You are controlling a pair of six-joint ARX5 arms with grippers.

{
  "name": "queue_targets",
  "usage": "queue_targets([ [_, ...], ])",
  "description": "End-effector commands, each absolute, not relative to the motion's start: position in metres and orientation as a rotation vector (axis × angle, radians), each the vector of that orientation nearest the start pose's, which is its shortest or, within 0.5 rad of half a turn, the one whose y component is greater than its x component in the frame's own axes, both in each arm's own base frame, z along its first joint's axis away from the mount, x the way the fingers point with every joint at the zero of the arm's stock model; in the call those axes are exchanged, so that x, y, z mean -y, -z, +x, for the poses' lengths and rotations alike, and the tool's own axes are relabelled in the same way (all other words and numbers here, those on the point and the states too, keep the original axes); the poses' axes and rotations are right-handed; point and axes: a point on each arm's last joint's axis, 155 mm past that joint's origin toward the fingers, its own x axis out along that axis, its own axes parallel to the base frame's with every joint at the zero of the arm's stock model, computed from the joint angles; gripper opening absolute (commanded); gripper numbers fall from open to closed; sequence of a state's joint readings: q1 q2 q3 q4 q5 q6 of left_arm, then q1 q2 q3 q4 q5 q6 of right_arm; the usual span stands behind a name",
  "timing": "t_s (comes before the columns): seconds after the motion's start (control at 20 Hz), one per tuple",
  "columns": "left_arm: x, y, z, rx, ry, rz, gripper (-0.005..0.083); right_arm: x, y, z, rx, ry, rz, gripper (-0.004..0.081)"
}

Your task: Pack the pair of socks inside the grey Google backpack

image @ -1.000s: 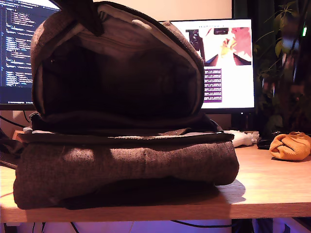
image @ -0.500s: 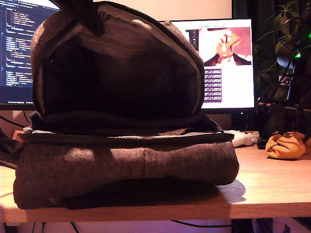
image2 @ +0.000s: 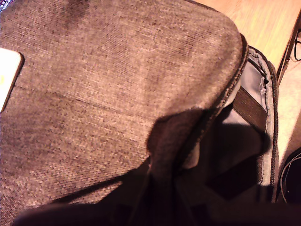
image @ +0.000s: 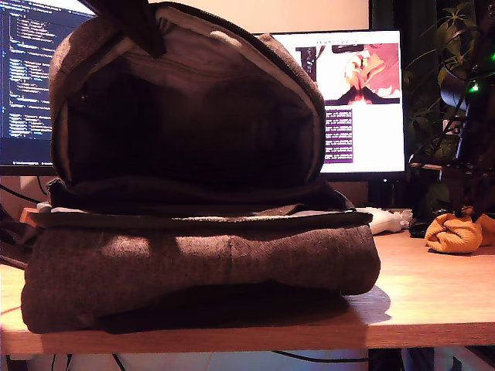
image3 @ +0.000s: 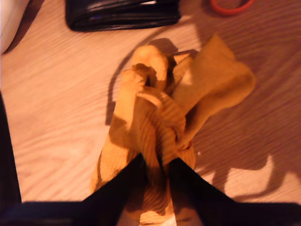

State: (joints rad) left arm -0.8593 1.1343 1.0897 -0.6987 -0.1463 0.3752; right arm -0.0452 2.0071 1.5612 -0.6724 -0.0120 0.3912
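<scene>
Looking along your second tool (image3: 156, 165), you see its two dark fingers (image3: 123, 181) pinched on the pair of socks (image3: 164, 127), with a ridge of the mustard-orange ribbed knit squeezed between them. The bundle sits on the wooden bench (image3: 56, 117); whether it is lifted clear of the wood cannot be told. Beyond it, toward the upper part of that frame, lie a black wallet-like case (image3: 122, 14) and part of a red ring (image3: 230, 5).

Your first tool shows in its own view only as a dark shape low in the frame, so you cannot tell whether its jaws are apart or together. It sits against the edge of the grey Google backpack (image2: 108, 84), where the woven flap meets the black zipper trim and the light lining (image2: 261, 84). A pale patch (image2: 7, 75) shows at that frame's left edge.

In the exterior view the backpack (image: 193, 263) fills the centre and left of the frame, lying on the bench (image: 433, 301) with its top flap raised and the dark compartment open toward the camera. The socks (image: 456, 232) are at the far right of the frame, well apart from the backpack, with a dark arm (image: 468, 139) above them. Behind stand two lit monitors (image: 363, 100) and a plant (image: 433, 93).
</scene>
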Motion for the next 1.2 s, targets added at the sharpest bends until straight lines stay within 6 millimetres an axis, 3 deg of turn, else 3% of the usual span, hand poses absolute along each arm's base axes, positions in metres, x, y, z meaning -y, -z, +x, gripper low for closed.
queue_targets([
  [0.0,0.242,-0.218,0.242,-0.537,0.814,0.705,-0.0024,0.012,-0.050,0.485,-1.144,0.213,0.360,-0.0009],
  [0.15,0.243,-0.219,0.243,-0.532,0.813,0.702,-0.0024,0.009,-0.049,0.472,-1.198,0.172,0.310,-0.0010],
  [0.3,0.243,-0.220,0.243,-0.529,0.813,0.701,-0.0024,0.004,-0.066,0.471,-1.173,0.137,0.270,-0.0010],
  [0.75,0.243,-0.224,0.249,-0.511,0.800,0.686,-0.0024,-0.015,-0.159,0.470,-0.969,0.040,0.188,-0.0010],
  [1.15,0.248,-0.234,0.256,-0.467,0.801,0.652,-0.0024,-0.022,-0.242,0.442,-0.788,0.004,0.139,-0.0010],
])
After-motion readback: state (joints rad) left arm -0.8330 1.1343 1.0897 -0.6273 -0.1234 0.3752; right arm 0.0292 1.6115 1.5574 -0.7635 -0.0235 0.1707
